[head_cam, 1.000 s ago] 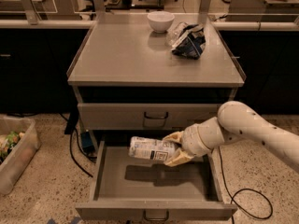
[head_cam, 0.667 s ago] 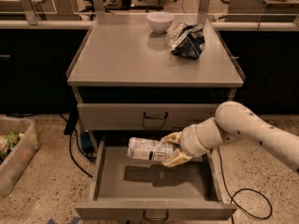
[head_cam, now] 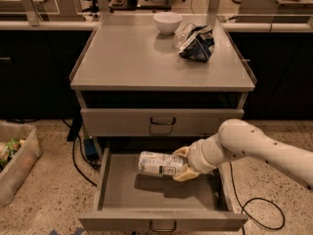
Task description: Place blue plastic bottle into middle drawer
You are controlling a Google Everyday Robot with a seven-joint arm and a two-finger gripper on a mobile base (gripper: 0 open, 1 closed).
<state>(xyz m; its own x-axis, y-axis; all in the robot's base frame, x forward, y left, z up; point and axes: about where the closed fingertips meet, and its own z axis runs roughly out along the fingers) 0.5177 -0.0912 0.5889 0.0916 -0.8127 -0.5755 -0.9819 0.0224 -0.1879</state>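
The blue plastic bottle (head_cam: pixel 159 163) lies on its side, held just above the floor of the open middle drawer (head_cam: pixel 122 192). It is clear plastic with a pale label and a dark text panel. My gripper (head_cam: pixel 181 164) comes in from the right on a white arm and is shut on the bottle's right end. Its tan fingers (head_cam: pixel 185 174) wrap the bottle. The bottle casts a shadow on the drawer floor below it.
The grey cabinet top (head_cam: pixel 127 58) carries a white bowl (head_cam: pixel 167 22) and a dark blue and white snack bag (head_cam: pixel 197 43). A closed drawer (head_cam: pixel 162 122) sits above the open one. A bin (head_cam: pixel 14 158) stands on the floor at left. Cables (head_cam: pixel 254 207) lie on the floor.
The bottle and gripper have moved down a little; they are now closer to the drawer floor.
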